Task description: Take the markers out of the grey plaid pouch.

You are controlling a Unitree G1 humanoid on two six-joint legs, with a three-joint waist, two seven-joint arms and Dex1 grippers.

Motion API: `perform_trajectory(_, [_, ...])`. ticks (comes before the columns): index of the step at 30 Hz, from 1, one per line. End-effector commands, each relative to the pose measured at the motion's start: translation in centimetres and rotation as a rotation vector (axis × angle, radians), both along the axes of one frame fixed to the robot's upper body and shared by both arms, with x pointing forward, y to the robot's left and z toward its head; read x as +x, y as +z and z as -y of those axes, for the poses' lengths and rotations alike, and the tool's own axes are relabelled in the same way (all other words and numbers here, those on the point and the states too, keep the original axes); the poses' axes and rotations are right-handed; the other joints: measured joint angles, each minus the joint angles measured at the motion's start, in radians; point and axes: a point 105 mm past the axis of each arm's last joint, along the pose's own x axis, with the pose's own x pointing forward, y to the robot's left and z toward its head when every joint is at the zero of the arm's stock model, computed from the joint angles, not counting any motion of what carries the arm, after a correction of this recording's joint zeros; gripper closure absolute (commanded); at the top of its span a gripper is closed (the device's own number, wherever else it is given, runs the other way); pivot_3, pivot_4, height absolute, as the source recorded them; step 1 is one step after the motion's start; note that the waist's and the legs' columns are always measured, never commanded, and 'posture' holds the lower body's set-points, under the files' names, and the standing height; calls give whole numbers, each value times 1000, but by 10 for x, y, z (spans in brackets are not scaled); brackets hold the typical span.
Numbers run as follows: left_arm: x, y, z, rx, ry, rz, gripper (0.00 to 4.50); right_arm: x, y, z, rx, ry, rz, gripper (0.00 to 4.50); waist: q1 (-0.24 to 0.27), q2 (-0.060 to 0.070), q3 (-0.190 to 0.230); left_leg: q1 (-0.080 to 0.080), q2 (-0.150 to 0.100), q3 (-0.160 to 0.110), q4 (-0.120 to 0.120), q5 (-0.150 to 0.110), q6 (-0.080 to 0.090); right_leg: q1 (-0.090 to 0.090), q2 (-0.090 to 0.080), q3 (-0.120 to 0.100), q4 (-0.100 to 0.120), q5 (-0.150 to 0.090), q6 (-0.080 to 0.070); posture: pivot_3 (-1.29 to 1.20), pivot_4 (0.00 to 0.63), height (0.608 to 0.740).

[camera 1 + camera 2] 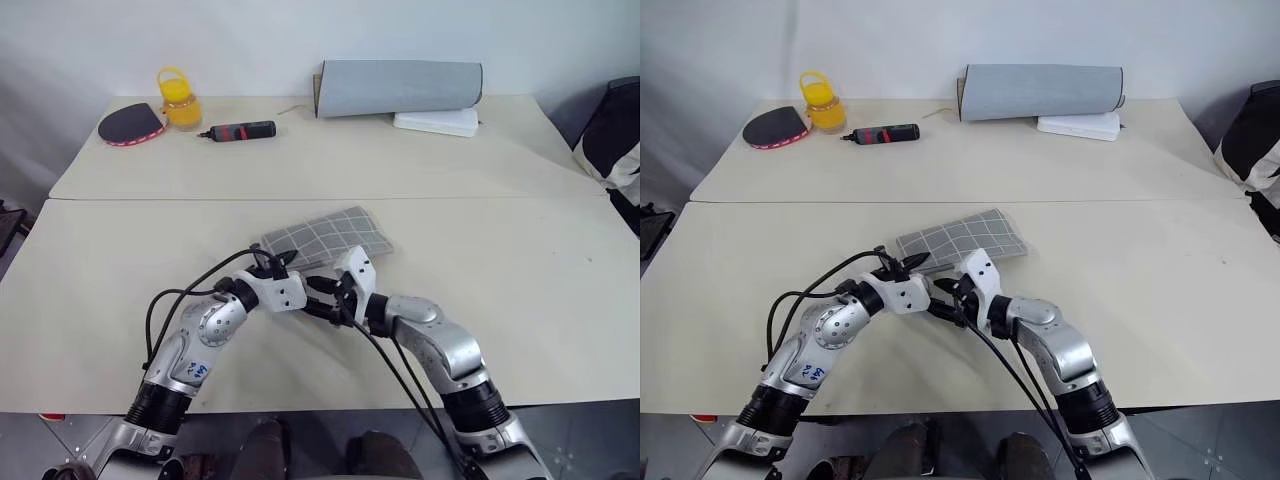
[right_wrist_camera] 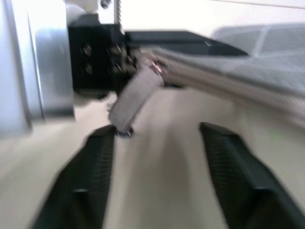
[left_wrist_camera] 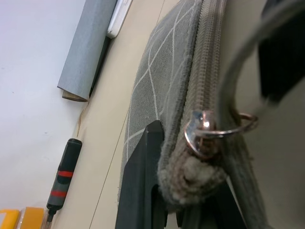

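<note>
Pinching one corner of the grey plaid pouch (image 1: pixel 325 236), the left gripper (image 1: pixel 278 242) is shut tight. The right gripper (image 2: pixel 157 179) is moving just beside it, fingers apart and empty. The zip looks closed, with no markers out yet, so nearly everything is left.

Left arm: elbow bent, forearm angled in toward the middle.
Left gripper (image 3: pixel 190 186): black fingers (image 3: pixel 140 186) clamped on the pouch (image 1: pixel 325 238) end beside its ring loop.
Right arm: elbow bent, forearm angled in to meet the left.
Right gripper (image 2: pixel 157 176): its two fingers (image 2: pixel 83 183) stand apart, with nothing between them.
Wrists: close together, nearly touching.
</note>
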Motion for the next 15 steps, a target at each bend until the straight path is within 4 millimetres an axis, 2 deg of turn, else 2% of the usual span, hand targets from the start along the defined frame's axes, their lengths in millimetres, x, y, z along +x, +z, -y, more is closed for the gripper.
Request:
perform_trajectory(1, [-7,-15,9,19,-29,-49,4500,2,9,-6,32,3,27,3318,0,0,0,0,0,0,0,0,0,0,0,0,0,0,0,0,150,740])
perform_trajectory(4, [-8,-16,7,17,-23,-52,4500,5,5,-2,19,-14,26,4350,-1,0,0,0,0,0,0,0,0,0,0,0,0,0,0,0,150,740])
perform_trajectory(5, [-9,-16,6,17,-21,-52,4500,5,3,1,5,-10,31,4436,-1,0,0,0,0,0,0,0,0,0,0,0,0,0,0,0,150,740])
perform_trajectory(11, [-13,-14,-4,16,-16,-47,4500,16,-2,30,-47,-73,49,4436,-5,0,0,0,0,1,0,-1,0,0,0,0,0,0,0,0,150,740])
perform_trajectory(15, [-13,-17,-20,54,1,-44,4500,33,5,60,-68,-143,70,4436,-17,0,0,0,1,1,0,-1,0,0,0,0,-1,0,0,0,150,740])
